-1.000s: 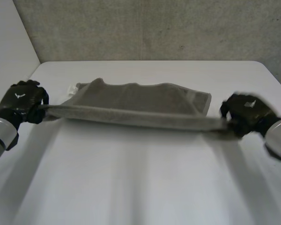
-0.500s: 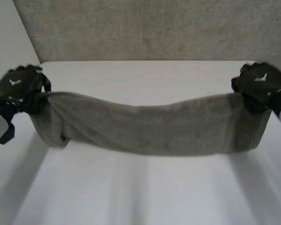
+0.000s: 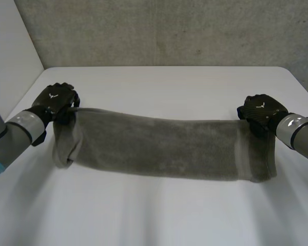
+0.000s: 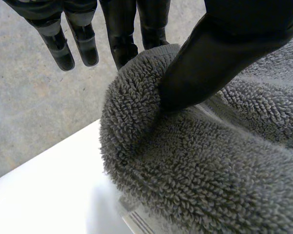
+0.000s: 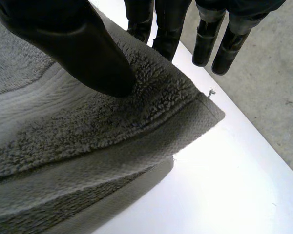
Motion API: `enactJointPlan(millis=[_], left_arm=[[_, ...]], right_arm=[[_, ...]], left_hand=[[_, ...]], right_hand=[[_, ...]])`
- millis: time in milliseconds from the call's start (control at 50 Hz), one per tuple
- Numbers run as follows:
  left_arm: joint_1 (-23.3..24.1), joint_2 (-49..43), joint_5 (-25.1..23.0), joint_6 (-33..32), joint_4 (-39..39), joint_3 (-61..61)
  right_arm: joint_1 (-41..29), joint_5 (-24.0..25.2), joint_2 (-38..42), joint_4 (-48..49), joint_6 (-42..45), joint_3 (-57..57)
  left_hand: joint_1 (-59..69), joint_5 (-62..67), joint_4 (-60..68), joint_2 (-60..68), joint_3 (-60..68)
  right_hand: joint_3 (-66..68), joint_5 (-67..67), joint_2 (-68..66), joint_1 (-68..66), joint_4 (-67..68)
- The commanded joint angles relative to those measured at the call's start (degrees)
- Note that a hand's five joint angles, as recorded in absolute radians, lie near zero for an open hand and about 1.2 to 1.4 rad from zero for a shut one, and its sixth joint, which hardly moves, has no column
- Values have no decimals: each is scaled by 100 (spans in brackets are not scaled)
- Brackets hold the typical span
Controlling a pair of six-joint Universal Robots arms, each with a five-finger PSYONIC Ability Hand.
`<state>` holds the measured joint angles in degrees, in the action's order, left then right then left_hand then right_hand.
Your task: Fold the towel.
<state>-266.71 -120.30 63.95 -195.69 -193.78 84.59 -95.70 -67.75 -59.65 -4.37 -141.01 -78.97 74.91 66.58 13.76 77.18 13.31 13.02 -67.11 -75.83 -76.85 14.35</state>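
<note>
A: White table (image 3: 159, 215), grey wall (image 3: 169, 31) behind. What has the left hand (image 3: 56, 100) got?

B: Its thumb (image 4: 210, 63) pins a bunched end of the towel (image 3: 159, 146) against some of its fingers (image 4: 119, 29). The rest stick out straight beside it, holding nothing.

A: And the right hand (image 3: 259, 110)?

B: The same pinch on the opposite end. The thumb is on top of a hemmed corner with fingers beneath it, and the others are free past the edge.

A: Where does the towel go from there?

B: It runs as one long grey band from hand to hand above the table, drooping below each grip.
</note>
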Motion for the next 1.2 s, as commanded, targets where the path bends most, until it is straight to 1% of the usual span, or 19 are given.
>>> enactJointPlan(millis=[20,220,360,520,600,640,660,700,740,760,780,800,820,840,880,900,920,1100,1200], left_arm=[[145,-688,135,-4,227,-909],[259,-1618,222,-478,745,-2051],[312,-1865,468,-532,763,-2350],[374,-2155,495,-532,780,-2684],[418,-2208,557,-532,780,-2755],[427,-2234,627,-532,772,-2790],[427,-2235,627,-532,772,-2790],[427,-2278,680,-532,772,-2834],[435,-2305,689,-532,772,-2869],[444,-2322,697,-532,772,-2895],[444,-2322,697,-532,772,-2895],[462,-2340,706,-532,772,-2922],[462,-2340,706,-532,772,-2922],[479,-2349,715,-532,763,-2930],[488,-2358,741,-532,763,-2957],[488,-2349,794,-532,763,-2966],[506,-2331,846,-532,763,-2966],[603,-1997,944,-532,772,-2851],[585,-1394,944,-497,780,-2344]], right_arm=[[-10,-45,419,226,-32,470],[-18,-27,902,393,-313,997],[-62,-45,1227,446,-313,1287],[-168,-98,1553,481,-322,1595],[-194,-176,1667,489,-305,1648],[-203,-211,1710,507,-304,1691],[-212,-238,1754,559,-304,1718],[-229,-256,1781,629,-296,1718],[-238,-282,1807,709,-296,1727],[-247,-308,1842,796,-296,1727],[-247,-309,1843,797,-296,1727],[-247,-343,1886,867,-296,1736],[-247,-439,1904,885,-278,1744],[-247,-440,1904,885,-278,1744],[-256,-668,1913,911,-252,1744],[-256,-669,1913,911,-252,1744],[-273,-738,1887,911,-260,1727],[-370,-792,1403,1078,-313,1490],[-370,-818,457,1245,-357,876]], left_hand=[[509,342,-376,282,-331],[509,342,-376,282,-331],[509,342,-376,282,-331],[509,342,-376,282,-331],[-195,-363,-376,-422,-331],[-1349,-1517,-376,-1576,-331],[-1355,-1523,-376,-1583,-331],[-2646,-2814,-376,-2873,-331],[-2834,-3002,-376,-3061,-331],[-3152,-3320,-376,-3379,-331],[-3155,-3323,-376,-3382,-331],[-3772,-3939,-376,-3999,-331],[-3778,-3945,-376,-4005,-331],[-4377,-4545,-376,-4604,-331],[-4871,-5039,-376,-5098,-331],[-5304,-5472,-376,-5531,-331],[-5442,-5609,-376,-5669,-331],[-5578,-5745,-376,-5805,-331],[-5594,-5762,-376,-5822,-331]], right_hand=[[-302,-289,-417,-315,-435],[-302,-289,-417,-315,-435],[-302,-289,-417,-315,-435],[-302,-289,-417,-315,-435],[-302,-289,-417,-315,-435],[-302,-289,-417,-315,-435],[-302,-289,-417,-315,-435],[-302,-289,-417,-315,-435],[-302,227,99,201,-435],[-302,1459,1331,1433,-435],[-302,1472,1343,1445,-435],[-302,2421,2293,2395,-435],[-302,3330,3201,3303,-435],[-302,3339,3210,3312,-435],[-302,5931,5802,5904,-435],[-302,5946,5818,5920,-435],[-302,6711,6583,6685,-435],[-302,6711,6583,6685,-435],[-302,6711,6583,6685,-435]])
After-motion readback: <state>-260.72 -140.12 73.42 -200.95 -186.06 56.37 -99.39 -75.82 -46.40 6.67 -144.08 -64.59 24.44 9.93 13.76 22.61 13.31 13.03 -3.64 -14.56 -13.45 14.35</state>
